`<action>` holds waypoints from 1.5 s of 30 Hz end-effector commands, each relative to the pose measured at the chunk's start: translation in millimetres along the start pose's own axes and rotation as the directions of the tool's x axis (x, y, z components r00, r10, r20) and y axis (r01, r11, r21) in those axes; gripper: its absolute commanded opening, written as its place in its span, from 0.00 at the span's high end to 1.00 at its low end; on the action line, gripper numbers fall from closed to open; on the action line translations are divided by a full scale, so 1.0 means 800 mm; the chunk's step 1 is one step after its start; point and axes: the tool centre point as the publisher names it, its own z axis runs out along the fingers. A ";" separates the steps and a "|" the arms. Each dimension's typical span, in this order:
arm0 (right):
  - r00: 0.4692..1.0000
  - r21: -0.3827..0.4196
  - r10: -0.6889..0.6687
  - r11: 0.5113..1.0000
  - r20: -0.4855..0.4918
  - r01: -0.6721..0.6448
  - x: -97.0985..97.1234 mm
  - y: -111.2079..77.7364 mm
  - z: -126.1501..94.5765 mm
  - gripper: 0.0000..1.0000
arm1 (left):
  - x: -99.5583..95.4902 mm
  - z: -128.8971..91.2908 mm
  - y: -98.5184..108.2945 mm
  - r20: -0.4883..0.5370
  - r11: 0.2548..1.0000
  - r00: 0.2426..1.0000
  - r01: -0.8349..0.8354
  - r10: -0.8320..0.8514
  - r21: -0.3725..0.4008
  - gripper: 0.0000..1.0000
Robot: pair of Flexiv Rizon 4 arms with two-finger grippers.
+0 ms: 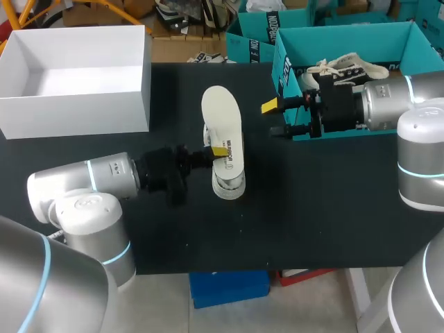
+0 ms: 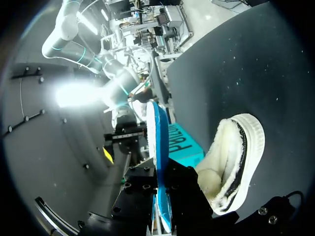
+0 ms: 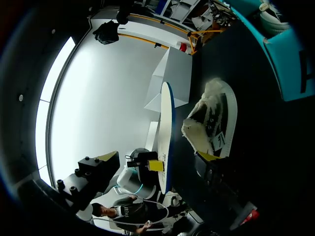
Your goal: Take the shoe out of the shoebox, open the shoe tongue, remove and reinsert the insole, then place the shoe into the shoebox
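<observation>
A cream insole (image 1: 222,125) with a blue underside (image 2: 160,157) is held flat above the table, and my left gripper (image 1: 216,154) is shut on its rear part. Just under and beside it sits the white fleece-lined shoe (image 1: 229,186) (image 2: 236,157), also seen beside my left gripper and past the insole (image 3: 216,118). My right gripper (image 1: 275,118) hangs open with nothing in it, right of the insole and in front of the teal shoebox (image 1: 347,41). A second white shoe (image 1: 347,68) lies inside that box.
A white open box (image 1: 76,69) stands at the back left of the black table (image 1: 333,208). The teal shoebox's near wall (image 1: 288,76) is close behind my right gripper's fingers. Another teal box (image 1: 253,35) sits behind it.
</observation>
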 end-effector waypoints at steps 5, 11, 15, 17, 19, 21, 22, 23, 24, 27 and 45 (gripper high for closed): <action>0.998 0.069 -0.067 0.995 -0.001 0.067 0.009 0.017 0.021 0.00 | -0.001 0.000 -0.002 -0.002 1.000 1.000 -0.003 0.003 -0.005 1.00; 0.995 0.115 -0.103 0.988 -0.007 0.103 0.011 0.022 0.037 0.00 | -0.001 0.000 -0.002 -0.002 1.000 1.000 -0.003 0.003 -0.005 1.00; 0.993 0.138 -0.118 0.983 -0.015 0.119 0.005 0.024 0.049 0.00 | -0.001 0.000 -0.002 -0.002 1.000 1.000 -0.003 0.003 -0.005 1.00; 0.992 0.152 -0.125 0.980 -0.019 0.127 0.001 0.025 0.056 0.00 | -0.001 0.000 -0.002 -0.002 1.000 1.000 -0.003 0.003 -0.005 1.00; 0.991 0.157 -0.132 0.978 -0.024 0.135 -0.003 0.025 0.060 0.00 | -0.001 0.000 -0.002 -0.002 1.000 1.000 -0.003 0.003 -0.005 1.00; 0.990 0.165 -0.140 0.976 -0.031 0.143 -0.006 0.027 0.065 0.00 | -0.001 0.000 -0.002 -0.002 1.000 1.000 -0.003 0.003 -0.005 1.00; 0.989 0.167 -0.142 0.975 -0.034 0.146 -0.007 0.028 0.068 0.00 | -0.001 0.000 -0.002 -0.002 1.000 1.000 -0.003 0.003 -0.005 1.00; 0.988 0.173 -0.148 0.973 -0.039 0.152 -0.007 0.029 0.071 0.06 | -0.001 0.000 -0.002 -0.002 1.000 1.000 -0.003 0.003 -0.005 1.00; 0.988 0.181 -0.152 0.971 -0.042 0.157 -0.007 0.030 0.074 0.06 | -0.001 0.000 -0.002 -0.002 1.000 1.000 -0.003 0.003 -0.005 1.00; 0.986 0.201 -0.159 0.965 -0.053 0.167 -0.008 0.032 0.083 0.00 | -0.001 0.000 -0.002 -0.002 1.000 1.000 -0.003 0.003 -0.005 1.00; 0.983 0.241 -0.160 0.954 -0.086 0.177 -0.018 0.027 0.108 0.28 | -0.001 0.000 -0.002 -0.002 1.000 1.000 -0.003 0.003 -0.005 1.00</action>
